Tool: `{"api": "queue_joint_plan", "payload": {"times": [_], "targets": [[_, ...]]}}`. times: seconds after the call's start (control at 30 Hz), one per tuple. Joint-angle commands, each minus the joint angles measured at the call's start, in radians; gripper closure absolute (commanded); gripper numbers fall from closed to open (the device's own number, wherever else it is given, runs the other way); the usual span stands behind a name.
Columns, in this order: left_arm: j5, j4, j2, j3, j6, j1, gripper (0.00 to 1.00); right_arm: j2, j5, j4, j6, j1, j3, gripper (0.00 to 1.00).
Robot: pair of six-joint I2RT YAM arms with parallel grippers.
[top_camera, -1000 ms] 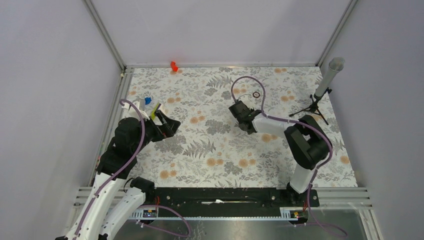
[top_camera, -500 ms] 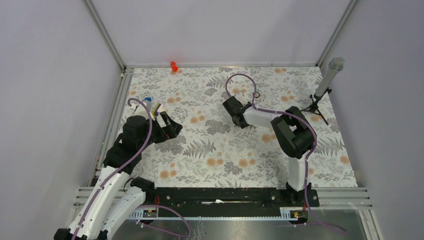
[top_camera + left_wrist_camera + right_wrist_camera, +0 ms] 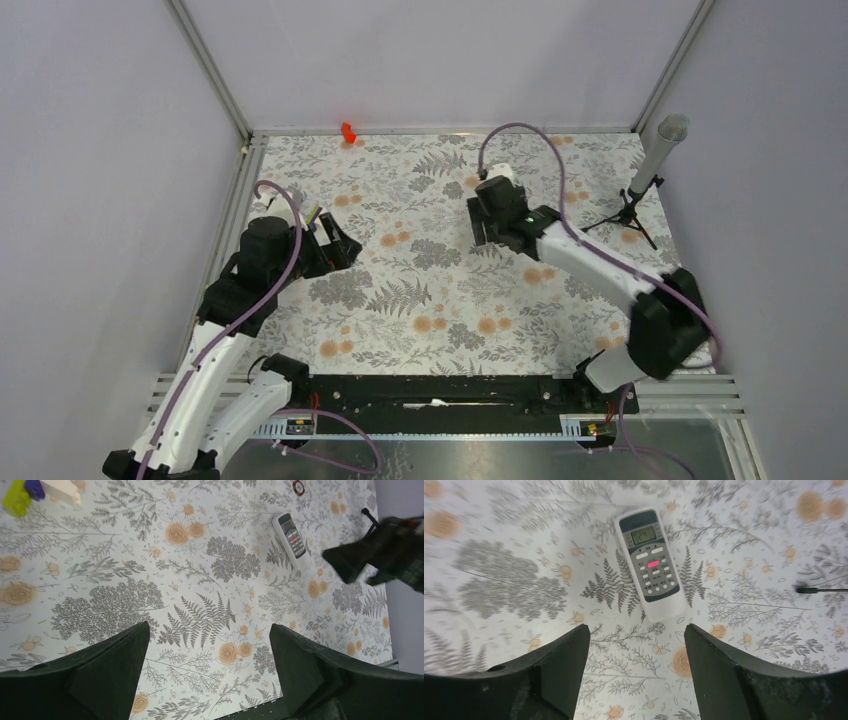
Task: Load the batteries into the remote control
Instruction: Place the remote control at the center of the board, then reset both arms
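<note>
Right wrist view is showing the remote control (image 3: pixel 650 562) lying face-up on the floral mat (image 3: pixel 499 555), straight ahead of the right gripper (image 3: pixel 635 630), whose fingers are standing apart with nothing between them. The remote's long axis is running away from that gripper, leaning a bit, with the screen end far and the plain end nearest the fingertips. So the right arm is sitting way closer. The left gripper (image 3: pixel 208 629) is hanging wide open and empty, well apart from the remote.

Bare mat is lying along both long sides of the remote, so I'm guessing there's room to come down across its width. A small dark ring (image 3: pixel 298 487) is sitting beyond the remote's screen end, and a stand's leg (image 3: pixel 819 588) is poking in off to one side of it. I'm not spotting the batteries anywhere.
</note>
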Motion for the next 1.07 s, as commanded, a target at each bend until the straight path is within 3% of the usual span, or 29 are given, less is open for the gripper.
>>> {"api": "queue_joint_plan", "payload": {"times": [0.0,0.13,0.2,0.3,0.57,0.73,1.03], "targets": [[-0.065,-0.061,-0.028,0.122,0.051,0.003,0.01,-0.324,-0.025,0.039,0.033,-0.002,-0.089,0.23],[-0.071,-0.048,-0.076,0.157,0.171,0.003,0.01,-0.644,0.068,0.108,-0.009,-0.002,-0.199,0.15],[-0.078,-0.044,-0.091,0.164,0.207,0.003,0.01,-0.79,0.095,0.148,-0.047,-0.002,-0.234,0.02],[-0.108,-0.041,-0.104,0.175,0.23,0.003,0.01,-0.981,0.034,0.183,-0.139,-0.002,-0.262,0.0],[-0.193,0.035,-0.174,0.16,0.201,0.003,0.01,-1.31,0.155,0.237,-0.222,-0.002,-0.294,0.01],[-0.213,0.062,-0.207,0.166,0.205,0.003,0.01,-1.409,0.2,0.288,-0.266,-0.002,-0.345,0.01],[-0.23,0.075,-0.225,0.167,0.192,0.003,0.01,-1.409,0.242,0.296,-0.282,-0.002,-0.343,0.0]]}}
